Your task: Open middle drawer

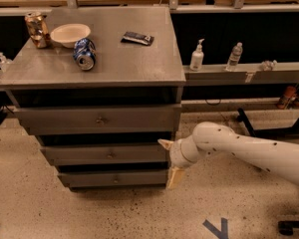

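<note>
The gray cabinet (97,66) has three stacked drawers. The middle drawer (79,155) has a long flat gray front with a small round knob (109,156) at its centre. My gripper (169,161) is at the right end of the middle drawer's front, well to the right of the knob. Its fingers are spread apart one above the other. The upper fingertip (164,144) is near the drawer's top right corner and the lower fingertip (173,178) is by the bottom drawer's right end. It holds nothing. My white arm (249,151) reaches in from the right.
The taller top drawer (97,118) and the bottom drawer (114,178) sit above and below. On the cabinet top are a white bowl (70,34), a lying blue can (84,54), an upright can (37,30) and a dark packet (137,38). Bottles (197,56) stand on a ledge to the right.
</note>
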Robot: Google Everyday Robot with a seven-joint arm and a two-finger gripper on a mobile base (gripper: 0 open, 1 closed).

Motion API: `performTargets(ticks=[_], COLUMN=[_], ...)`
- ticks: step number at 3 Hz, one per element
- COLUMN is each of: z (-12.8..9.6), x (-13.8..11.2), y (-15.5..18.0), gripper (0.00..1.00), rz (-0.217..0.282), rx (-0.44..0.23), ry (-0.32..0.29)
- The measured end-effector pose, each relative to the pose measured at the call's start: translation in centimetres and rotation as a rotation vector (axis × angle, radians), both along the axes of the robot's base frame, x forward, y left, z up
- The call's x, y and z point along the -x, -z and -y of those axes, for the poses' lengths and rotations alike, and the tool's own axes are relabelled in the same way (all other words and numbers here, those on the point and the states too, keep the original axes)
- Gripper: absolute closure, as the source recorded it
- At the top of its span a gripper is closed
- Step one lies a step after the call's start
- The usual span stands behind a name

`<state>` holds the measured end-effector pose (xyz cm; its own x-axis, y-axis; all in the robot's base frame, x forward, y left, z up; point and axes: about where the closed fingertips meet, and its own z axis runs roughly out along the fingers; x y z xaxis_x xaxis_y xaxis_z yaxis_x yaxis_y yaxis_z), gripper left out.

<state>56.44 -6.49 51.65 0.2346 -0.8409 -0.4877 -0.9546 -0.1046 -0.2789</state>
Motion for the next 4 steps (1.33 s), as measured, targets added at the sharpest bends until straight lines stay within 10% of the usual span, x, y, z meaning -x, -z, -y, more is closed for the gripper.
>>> performTargets(ticks=[2,4], z=[-3.2,-7.1], x=[-4.4,-9.1], y=[5.1,6.2], gripper=[0.00,0.00], rz=[0.226,0.312], rx=[0.132,0.155], ry=[-0.015,-0.044])
